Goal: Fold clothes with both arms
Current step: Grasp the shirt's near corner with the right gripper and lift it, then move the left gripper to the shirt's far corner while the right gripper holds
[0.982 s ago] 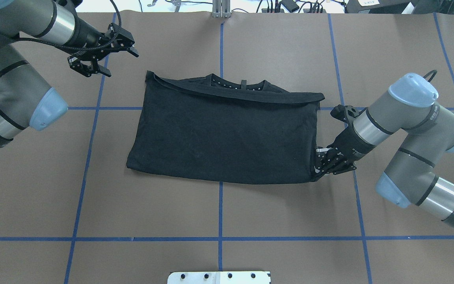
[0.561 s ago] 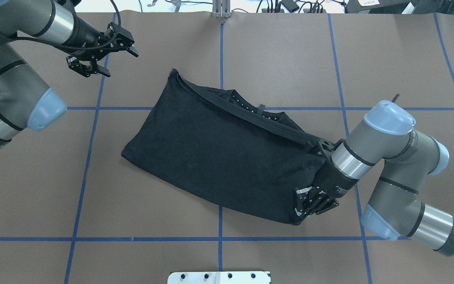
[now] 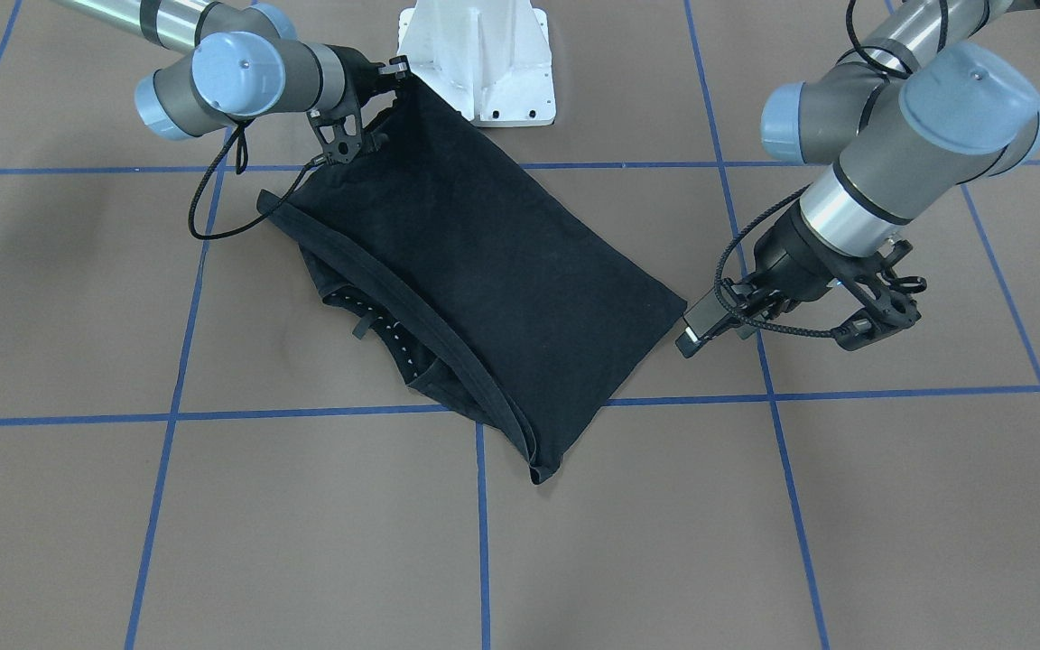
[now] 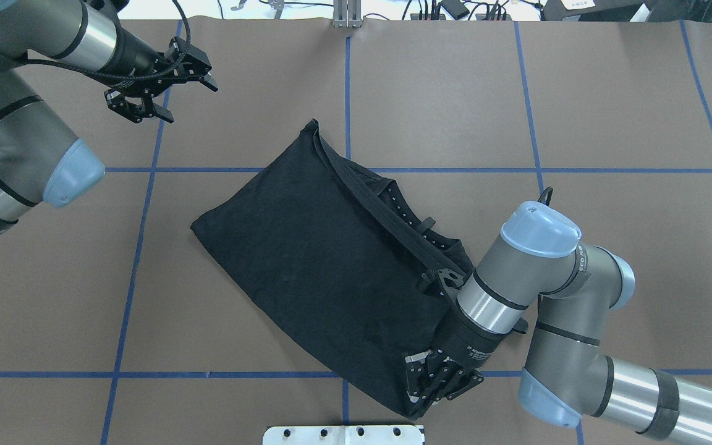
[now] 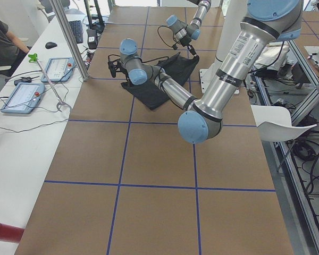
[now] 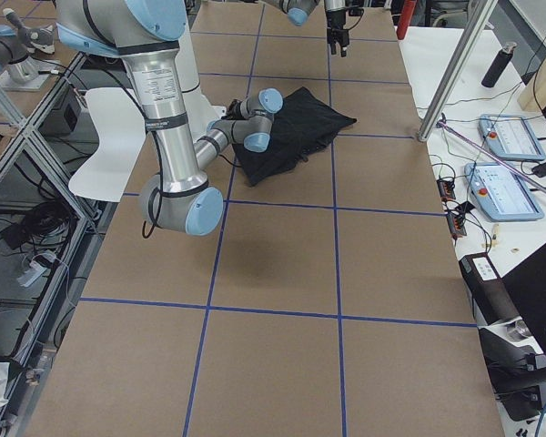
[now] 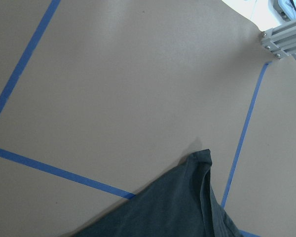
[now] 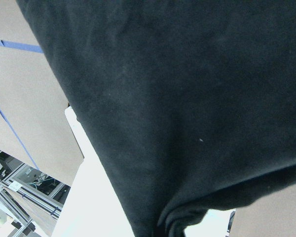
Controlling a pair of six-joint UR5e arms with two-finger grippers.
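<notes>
Pinching a near corner of the T-shirt, your right jaws are clamped on cloth just beside the base-side edge of the tabletop; the shirt lies folded, skewed diagonally. Pull low and slow so the layers don't slide apart. Your left jaws hang spread and empty, well apart from the far corner: bring the left arm in to square it.
</notes>
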